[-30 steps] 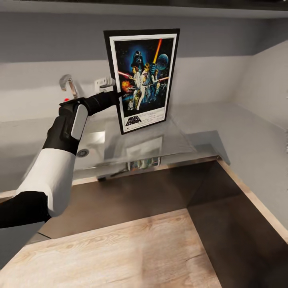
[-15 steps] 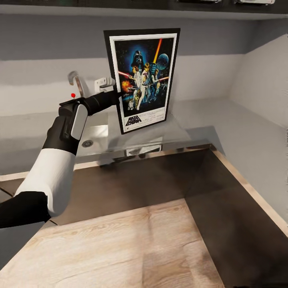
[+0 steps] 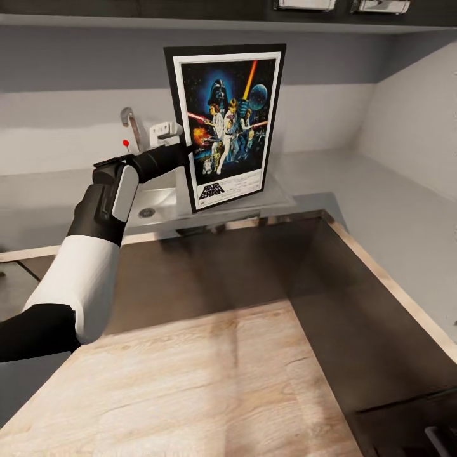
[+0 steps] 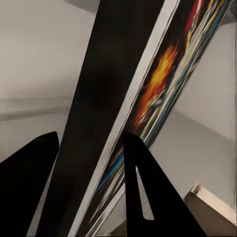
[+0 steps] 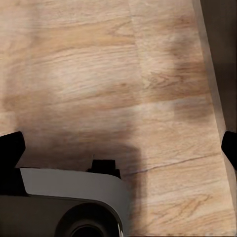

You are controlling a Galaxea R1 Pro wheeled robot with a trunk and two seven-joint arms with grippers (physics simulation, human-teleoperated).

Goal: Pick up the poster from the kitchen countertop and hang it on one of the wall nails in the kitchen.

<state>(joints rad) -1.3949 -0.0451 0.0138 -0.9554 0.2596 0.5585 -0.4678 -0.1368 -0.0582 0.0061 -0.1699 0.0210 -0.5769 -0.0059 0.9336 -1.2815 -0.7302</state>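
My left gripper (image 3: pixel 185 152) pinches the black-framed Star Wars poster (image 3: pixel 226 124), upright at 12 o'clock, while the grey slab countertop (image 3: pixel 381 209) has receded, suggesting I am backing off toward a wall nail.

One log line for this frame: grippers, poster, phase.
left gripper: shut on poster edge | poster: upright, lifted above kitchen countertop | right gripper: open, over wood floor | phase: carrying, not hung

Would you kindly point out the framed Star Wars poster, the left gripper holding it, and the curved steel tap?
framed Star Wars poster (image 3: pixel 227 120): head view, middle of the printed picture.
left gripper (image 3: pixel 185 150): head view, fingertips at the poster's left edge.
curved steel tap (image 3: pixel 131 120): head view, top of the arch.
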